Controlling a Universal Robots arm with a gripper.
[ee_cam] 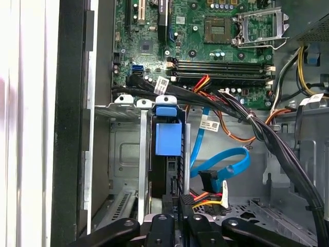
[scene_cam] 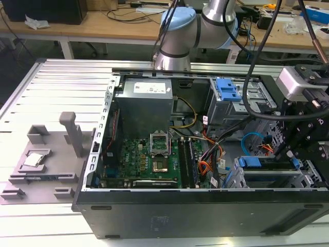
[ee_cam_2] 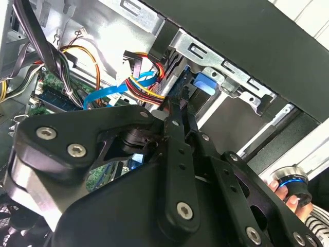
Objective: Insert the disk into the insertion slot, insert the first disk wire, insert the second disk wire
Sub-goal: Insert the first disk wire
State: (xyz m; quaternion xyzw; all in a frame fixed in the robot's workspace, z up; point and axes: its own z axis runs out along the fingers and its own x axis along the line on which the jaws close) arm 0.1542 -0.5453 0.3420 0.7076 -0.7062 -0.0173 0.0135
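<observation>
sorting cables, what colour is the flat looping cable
The flat cable is bright blue, best in first wrist view.

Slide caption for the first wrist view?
Gripper poised by the disk in the insertion slot, the first disk wire and looping blue second disk wire alongside.

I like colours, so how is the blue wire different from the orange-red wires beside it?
The second disk wire is one flat blue ribbon; the first disk wire is several thin orange-red strands. The blue one loops; the bundle runs short. Both end in dark plugs.
</observation>
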